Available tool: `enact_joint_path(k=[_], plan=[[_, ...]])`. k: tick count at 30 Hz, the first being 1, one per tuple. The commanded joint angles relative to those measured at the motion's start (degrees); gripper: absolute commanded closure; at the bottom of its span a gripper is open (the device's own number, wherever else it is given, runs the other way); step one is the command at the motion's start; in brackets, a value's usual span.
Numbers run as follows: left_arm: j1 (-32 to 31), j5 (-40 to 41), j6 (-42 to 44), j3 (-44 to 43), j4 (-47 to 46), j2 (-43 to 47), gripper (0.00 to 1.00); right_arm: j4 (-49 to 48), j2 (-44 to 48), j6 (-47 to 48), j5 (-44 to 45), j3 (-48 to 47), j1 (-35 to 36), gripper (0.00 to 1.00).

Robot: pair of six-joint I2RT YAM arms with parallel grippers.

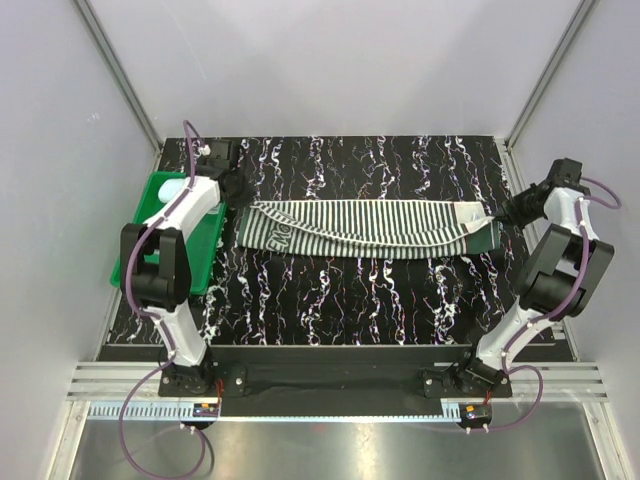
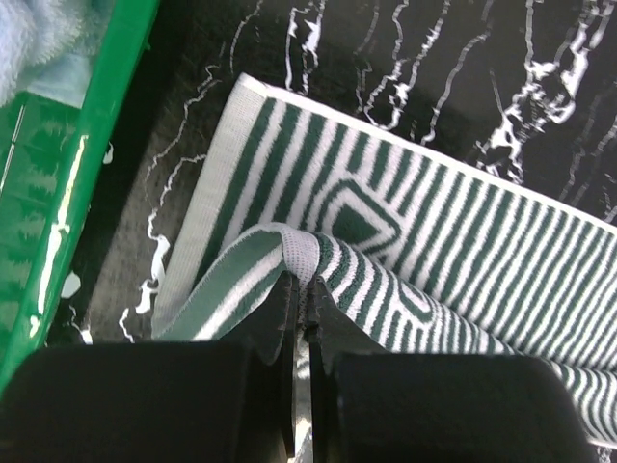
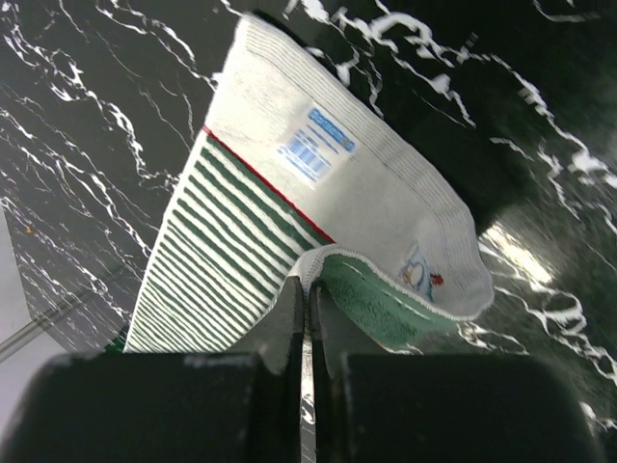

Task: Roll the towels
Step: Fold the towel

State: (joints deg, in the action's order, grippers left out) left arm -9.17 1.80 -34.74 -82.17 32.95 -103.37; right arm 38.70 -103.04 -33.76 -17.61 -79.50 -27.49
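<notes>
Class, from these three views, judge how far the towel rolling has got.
Done: nothing surely; the blue towel sits in the green tray, rolled or not I cannot tell. In hand: the left gripper and right gripper pinch opposite ends of the striped towel, stretched out, unrolled. Left: rolling it.

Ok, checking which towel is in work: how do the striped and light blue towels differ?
The striped towel lies stretched across the table; the plain light blue towel sits in the green tray. The left gripper and right gripper pinch the striped towel's ends; nothing holds the blue one. Both are soft cloth.
</notes>
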Motion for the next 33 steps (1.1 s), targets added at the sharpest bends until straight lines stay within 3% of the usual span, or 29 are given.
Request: enact_joint_path(k=[1, 20, 27, 33], plan=[[1.4, 1.6, 0.9, -3.8, -0.3, -1.7, 1.00, -1.1, -2.1, -0.2, -1.0, -5.2, 1.0, 1.00], [4.9, -1.5, 1.1, -20.0, 5.8, -17.4, 1.00, 1.7, -17.8, -1.6, -1.1, -20.3, 3.3, 1.00], [5.4, -1.5, 0.9, -15.7, 3.0, -15.0, 1.00, 0.9, -18.0, -1.3, -0.9, -19.5, 3.4, 1.00], [5.5, -1.5, 1.4, -7.7, -0.2, -6.3, 1.00, -1.1, -9.4, -1.2, -0.2, -12.5, 3.3, 1.00]])
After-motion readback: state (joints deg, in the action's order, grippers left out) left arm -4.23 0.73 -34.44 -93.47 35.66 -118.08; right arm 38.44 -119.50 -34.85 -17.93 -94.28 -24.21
